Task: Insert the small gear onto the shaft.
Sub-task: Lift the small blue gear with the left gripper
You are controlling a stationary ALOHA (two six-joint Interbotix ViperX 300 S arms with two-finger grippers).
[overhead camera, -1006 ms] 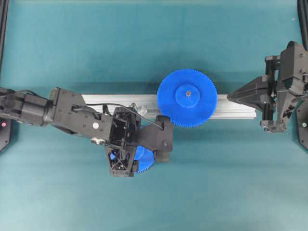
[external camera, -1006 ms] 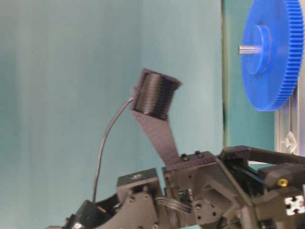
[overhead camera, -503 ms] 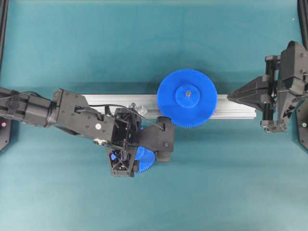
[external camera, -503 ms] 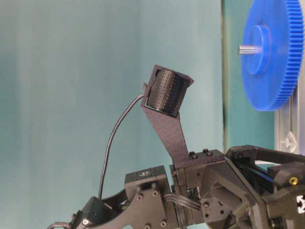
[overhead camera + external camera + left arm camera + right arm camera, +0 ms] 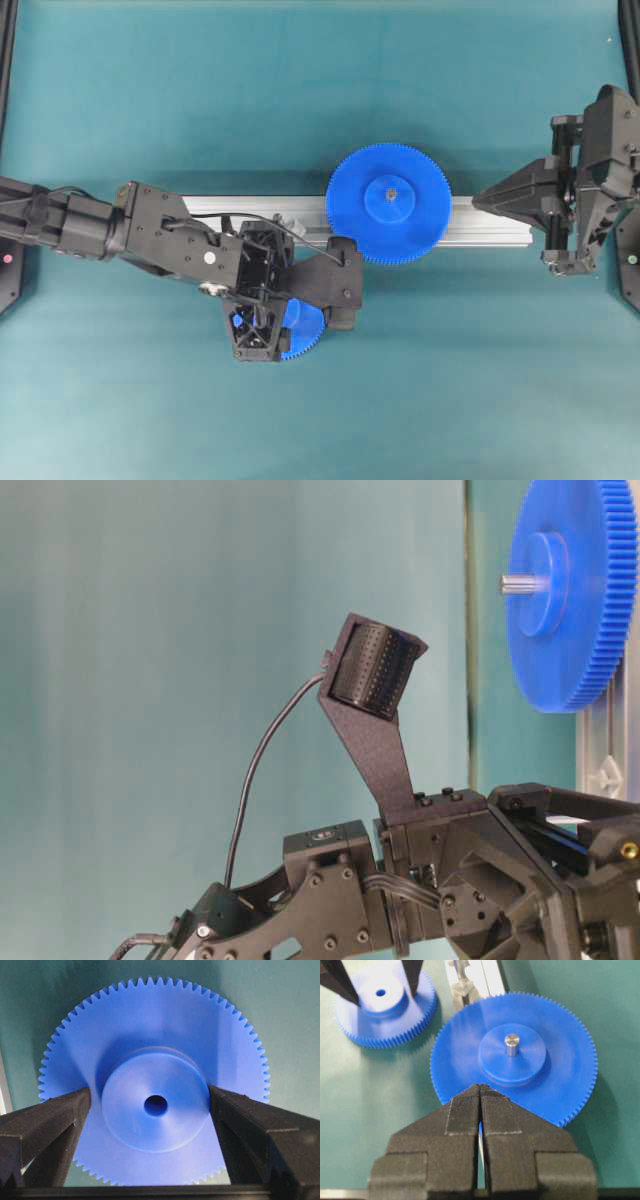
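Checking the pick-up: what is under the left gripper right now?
The small gear lies flat on the green mat, its hub between the open left gripper fingers. From overhead the gripper covers most of it; only a blue edge shows.

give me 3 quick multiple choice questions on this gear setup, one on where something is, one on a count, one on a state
1. Where is the small gear?
A. flat on the green mat
B. on the rail
C. stacked on the big gear

2. How many blue gears show?
A. one
B. two
C. three

3. How do the left gripper fingers stand?
A. shut tight
B. spread either side of the gear's hub
C. gripping the rail

Answers: 1 A, it lies on the mat below the rail. 2 B, the small gear and the big gear. 3 B, both fingers flank the hub.
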